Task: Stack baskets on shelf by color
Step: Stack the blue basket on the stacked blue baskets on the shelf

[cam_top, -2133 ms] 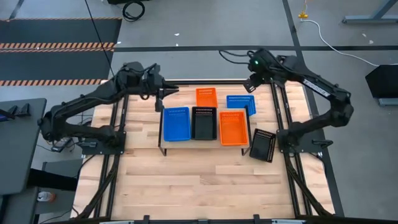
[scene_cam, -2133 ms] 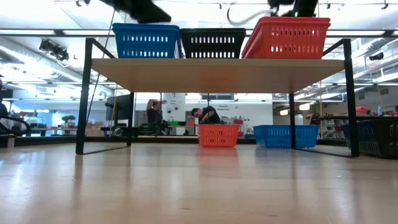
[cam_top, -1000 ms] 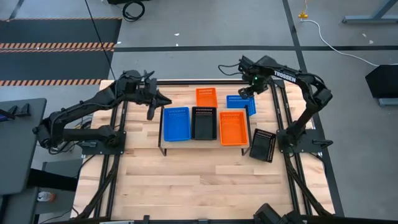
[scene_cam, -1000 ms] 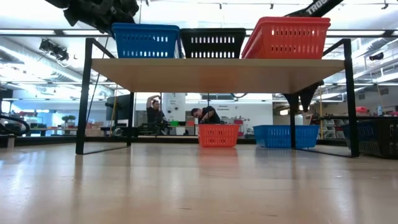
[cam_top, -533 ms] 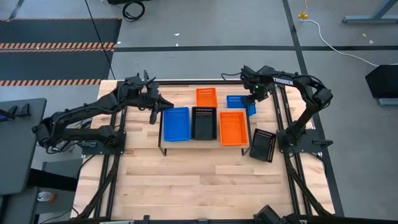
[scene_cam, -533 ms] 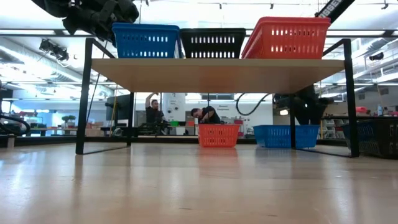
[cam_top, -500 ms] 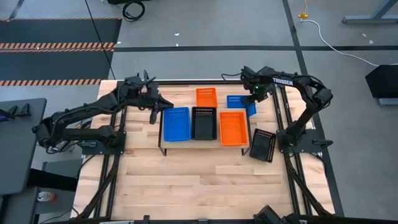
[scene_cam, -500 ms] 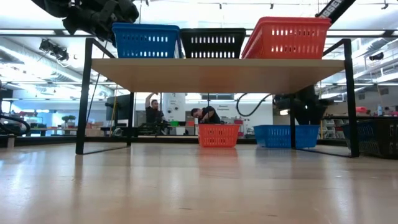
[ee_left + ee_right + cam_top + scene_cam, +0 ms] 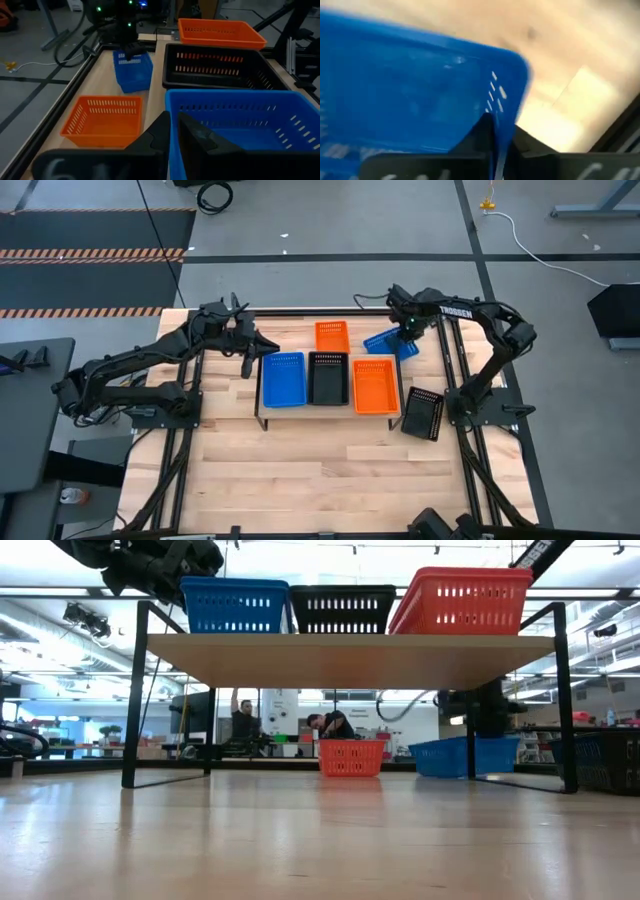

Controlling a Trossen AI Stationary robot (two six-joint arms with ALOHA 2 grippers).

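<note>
The shelf (image 9: 350, 660) carries a blue basket (image 9: 283, 378), a black basket (image 9: 327, 377) and an orange basket (image 9: 376, 384), standing side by side. Behind the shelf, an orange basket (image 9: 332, 336) rests flat on the table. Next to it a second blue basket (image 9: 388, 345) lies skewed, and my right gripper (image 9: 408, 332) is shut on it at its far right corner. My left gripper (image 9: 247, 358) hovers, shut, just off the far left corner of the shelf's blue basket (image 9: 245, 125). I cannot tell whether it touches that basket. My right gripper pinches the blue basket's side wall (image 9: 507, 107) near a corner, one finger inside the basket and one outside. The fingers come from above and point down. The held end is slightly raised (image 9: 505, 745), and the opposite end (image 9: 420, 765) stays low by the table.
A black basket (image 9: 422, 413) sits askew on the table to the right of the shelf, near the right arm's base. The near half of the table (image 9: 320, 480) is bare wood. In the low view, people (image 9: 330, 723) show in the room beyond.
My right gripper has come down onto the blue basket behind the shelf and shut on its wall. That basket has turned about on the table and tipped, with its gripped end raised. The other baskets have stayed where they were.
</note>
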